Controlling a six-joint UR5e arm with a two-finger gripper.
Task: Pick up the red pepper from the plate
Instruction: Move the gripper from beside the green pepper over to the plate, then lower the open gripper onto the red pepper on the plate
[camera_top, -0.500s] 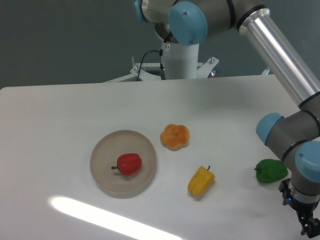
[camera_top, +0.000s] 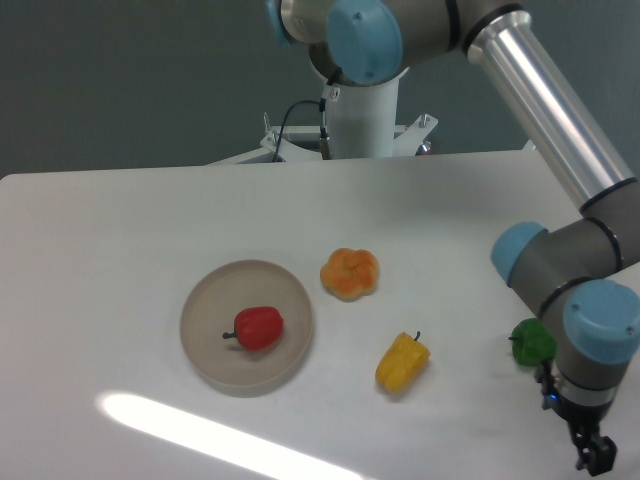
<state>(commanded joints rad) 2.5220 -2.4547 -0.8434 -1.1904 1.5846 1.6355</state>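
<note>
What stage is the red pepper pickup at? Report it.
Done: nothing yet; the red pepper lies on the plate, untouched. In hand: the end effector holds nothing visible, low at the table's right edge by the green pepper. Left: approach, grasp, lift.

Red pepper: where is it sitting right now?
The red pepper lies on the plate in the left-centre of the camera view, stem pointing left. The orange pepper is up to its right, and the gripper is far off at the lower right.

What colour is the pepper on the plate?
Red pepper, glossy, on the beige plate; fixed camera view.
</note>
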